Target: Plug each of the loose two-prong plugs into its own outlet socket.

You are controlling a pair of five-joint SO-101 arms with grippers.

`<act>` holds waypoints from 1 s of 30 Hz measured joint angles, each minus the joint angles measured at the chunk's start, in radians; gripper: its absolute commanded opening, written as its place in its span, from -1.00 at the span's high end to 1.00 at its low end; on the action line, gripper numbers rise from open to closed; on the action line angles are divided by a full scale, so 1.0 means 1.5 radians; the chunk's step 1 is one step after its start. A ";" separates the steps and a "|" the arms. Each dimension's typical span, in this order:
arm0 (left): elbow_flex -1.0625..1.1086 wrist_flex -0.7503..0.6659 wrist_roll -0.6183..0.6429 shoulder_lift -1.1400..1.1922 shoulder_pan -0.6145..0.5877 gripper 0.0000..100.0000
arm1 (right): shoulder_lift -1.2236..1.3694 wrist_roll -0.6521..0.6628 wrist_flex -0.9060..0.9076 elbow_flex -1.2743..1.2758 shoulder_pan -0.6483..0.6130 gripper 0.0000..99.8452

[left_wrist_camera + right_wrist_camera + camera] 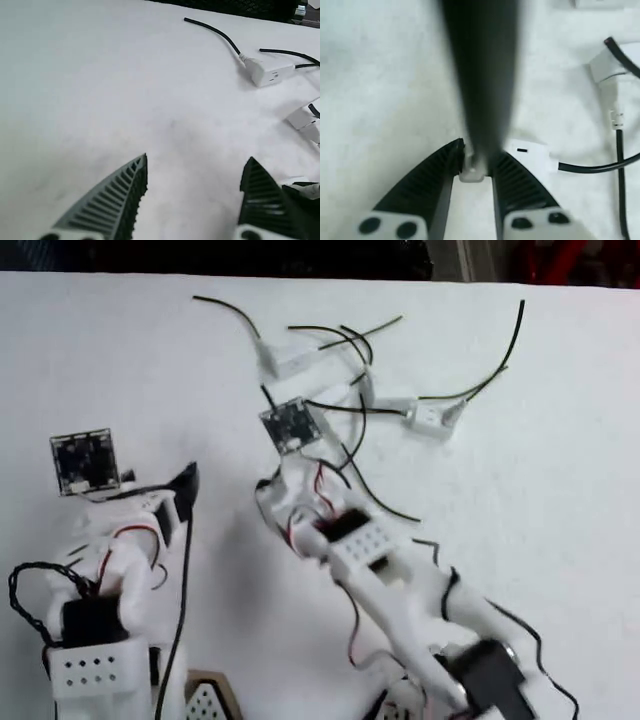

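- Left gripper point(192, 192): released, jaws spread wide with nothing between them, low over the bare white table point(100, 90).
- Right gripper point(476, 162): clenched on a small white plug point(471, 174). The plug's black cable point(480, 75) runs away from the fingertips, close to the camera.
- White socket block point(530, 154): lies flat just beside the held plug, with a black lead leaving its side.
- Second plug point(606, 67): white, lies farther off on its own lead.
- Far socket block point(270, 74): well ahead of the left gripper, slotted face showing, black wire trailing behind.
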 measured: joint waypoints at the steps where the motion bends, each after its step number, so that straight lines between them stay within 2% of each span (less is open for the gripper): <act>1: 0.001 0.000 0.002 0.000 -0.005 0.40 | 0.023 0.000 0.000 -0.012 0.006 0.97; 13: 0.001 0.000 0.002 0.000 -0.011 0.40 | 0.091 0.001 0.007 -0.058 0.030 0.97; 30: 0.001 0.000 0.002 0.000 -0.011 0.40 | 0.151 0.069 0.033 -0.092 0.021 0.97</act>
